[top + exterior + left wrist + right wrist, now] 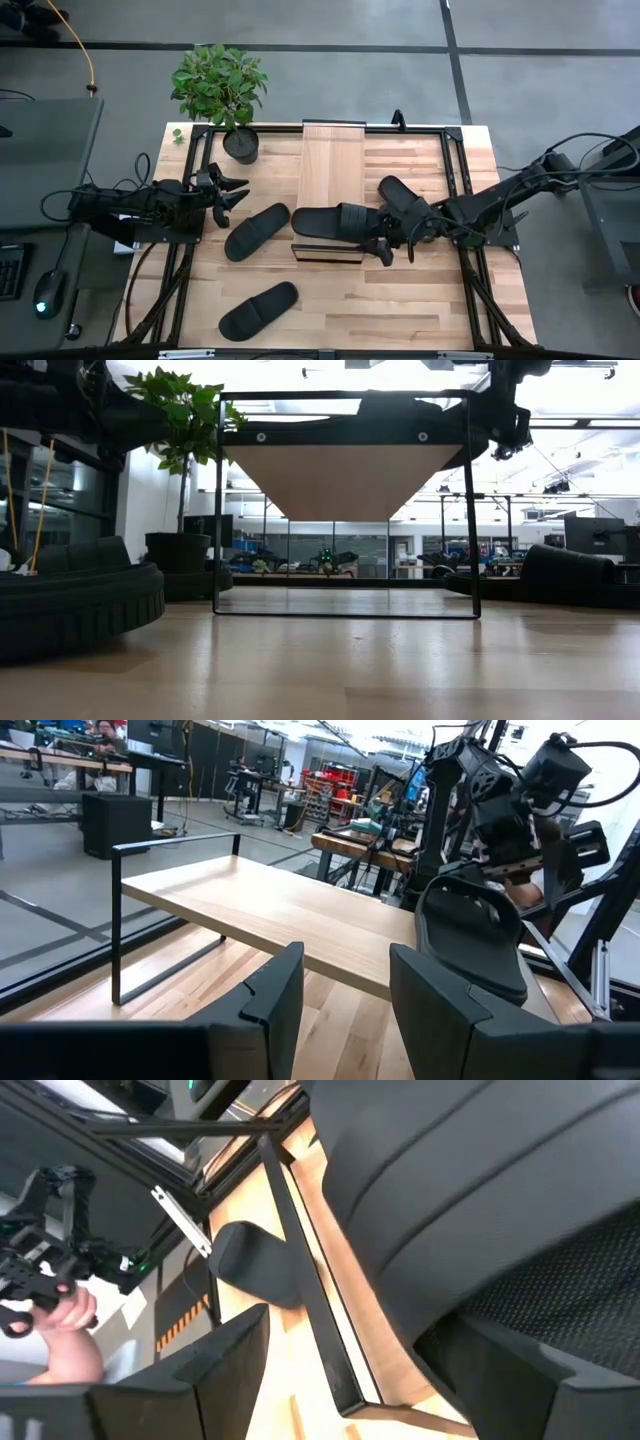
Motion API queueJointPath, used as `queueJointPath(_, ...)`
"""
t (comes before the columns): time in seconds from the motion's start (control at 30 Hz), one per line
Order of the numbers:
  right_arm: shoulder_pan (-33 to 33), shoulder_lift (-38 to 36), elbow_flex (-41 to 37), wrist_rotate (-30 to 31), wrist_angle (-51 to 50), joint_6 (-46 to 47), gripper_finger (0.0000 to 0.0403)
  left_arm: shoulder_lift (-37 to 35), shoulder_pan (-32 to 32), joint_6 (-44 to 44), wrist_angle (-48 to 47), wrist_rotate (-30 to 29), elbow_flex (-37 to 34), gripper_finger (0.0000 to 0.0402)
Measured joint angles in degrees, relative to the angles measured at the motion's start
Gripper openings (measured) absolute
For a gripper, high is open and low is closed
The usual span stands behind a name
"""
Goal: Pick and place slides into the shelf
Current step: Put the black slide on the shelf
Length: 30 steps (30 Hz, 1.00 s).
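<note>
High view is showing you the shelf (333,160) running down the centre of the frame, its light plank top bare at the upper end. Your right gripper (397,245) is sitting right of centre at the shelf's lower end; its fingers appear to be closing on a slide (337,220) that is lying crosswise over that end, though the contact itself is partly hidden, so treat that hold as likely rather than certain. A second slide (402,198) is lying just right of the shelf, under that same arm. Two more are resting on the table (400,300): one slide (256,231) just left of the shelf at mid-frame, another slide (259,310) lower left. Your left gripper (232,192) is hanging at the left, beside the potted plant (222,88), jaws partly open and holding nothing. In the left wrist view its fingers (276,995) are framing the plank, with a slide (470,935) raised at the far end.
</note>
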Motion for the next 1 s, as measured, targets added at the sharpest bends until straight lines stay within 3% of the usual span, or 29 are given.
queueJointPath(0.43,-0.1,-9.1,0.0,0.1,-0.8,-8.0,0.0277,0.0,0.0,0.0,0.0,0.0,0.0,0.0134)
queueJointPath(0.83,0.0,-20.5,0.0,8.6,-20.3,-9.6,0.0277,0.0,0.0,0.0,0.0,0.0,0.0,0.0134)
queueJointPath(1.0,-0.5,-21.1,0.0,10.8,-21.9,-7.7,0.0277,0.0,0.0,0.0,0.0,0.0,0.0,0.0134)
